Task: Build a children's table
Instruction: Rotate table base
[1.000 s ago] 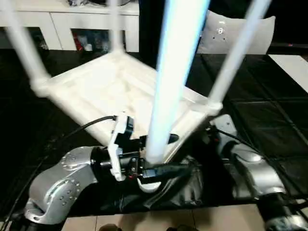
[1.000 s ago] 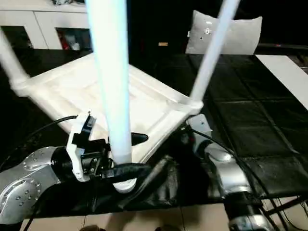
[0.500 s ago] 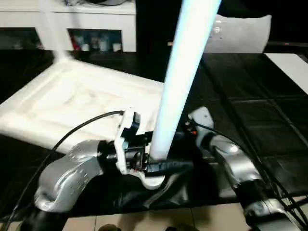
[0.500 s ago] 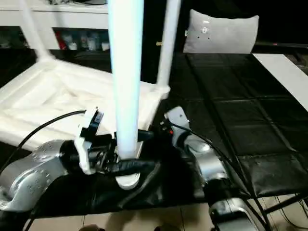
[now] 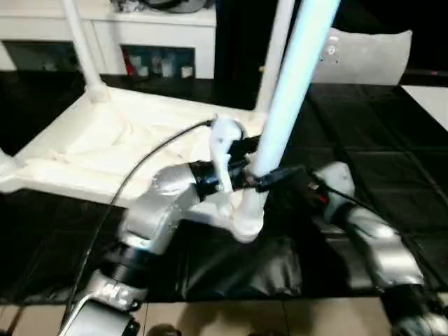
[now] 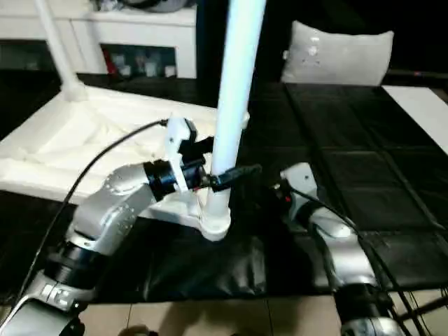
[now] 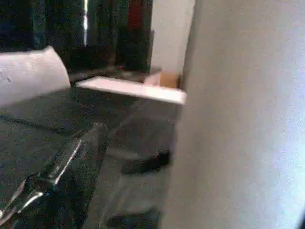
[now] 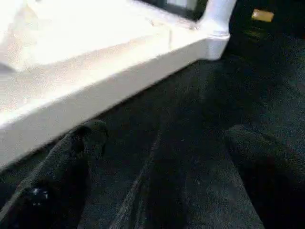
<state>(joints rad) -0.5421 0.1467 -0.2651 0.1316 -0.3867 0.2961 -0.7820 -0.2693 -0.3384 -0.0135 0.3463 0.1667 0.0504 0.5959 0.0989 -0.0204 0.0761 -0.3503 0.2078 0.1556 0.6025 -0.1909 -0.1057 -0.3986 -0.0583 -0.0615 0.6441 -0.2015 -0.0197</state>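
The children's table lies upside down on black floor mats, its white tabletop [image 5: 105,147] showing its ribbed underside. Three white legs rise from corner sockets: one far left [image 5: 80,42], one far right [image 5: 276,56] and a near one [image 5: 294,84]. My left gripper [image 5: 269,157] stands open around the near leg just above its socket [image 5: 246,224]. In the left wrist view a gap shows between one finger [image 7: 71,157] and the leg [image 7: 238,119]. Low by the tabletop's near edge, to the right of that leg, my right gripper [image 8: 164,136] is open and holds nothing.
A grey cushion [image 5: 364,56] leans at the back right. A white shelf unit [image 5: 140,35] runs along the back left. A white board [image 5: 427,94] lies at the far right. Crumpled black sheeting [image 5: 238,259] sits under the near corner, with pale floor beyond the mats' front edge.
The tabletop, turned at an angle a second ago, now lies straighter on the mats. My left arm has reached further forward, still around the near leg. The camera view has shifted.
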